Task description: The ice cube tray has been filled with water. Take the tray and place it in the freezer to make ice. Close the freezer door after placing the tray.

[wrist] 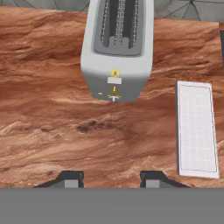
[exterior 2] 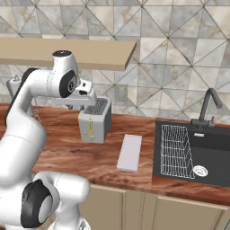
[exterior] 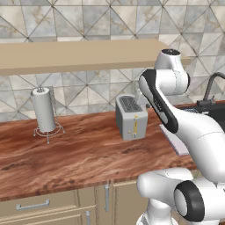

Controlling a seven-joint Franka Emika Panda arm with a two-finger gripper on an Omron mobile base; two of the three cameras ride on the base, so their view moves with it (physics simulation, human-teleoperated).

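— What's nearest in the hand view?

— The gripper [wrist: 109, 178] at the bottom edge, its tips wide apart with nothing between them, above bare wooden counter [wrist: 52, 131].

— And the ice cube tray [wrist: 196, 129]?

— Flat on the counter at centre right, apart from the gripper, just right of the toaster [wrist: 117, 48] at top centre.

— Anything further back?

— In the left base view, a paper towel roll [exterior: 44, 110] at centre left; the tray is probably the pale strip half hidden by the arm.

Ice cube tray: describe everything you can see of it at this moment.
The ice cube tray is a flat, long rectangle, pale lavender-white, with a faint grid of small cells on top and a purple lower edge. It lies flat on the wooden counter, between the toaster and the sink, touching neither. Nothing holds it: the gripper hangs above bare counter in front of the toaster.
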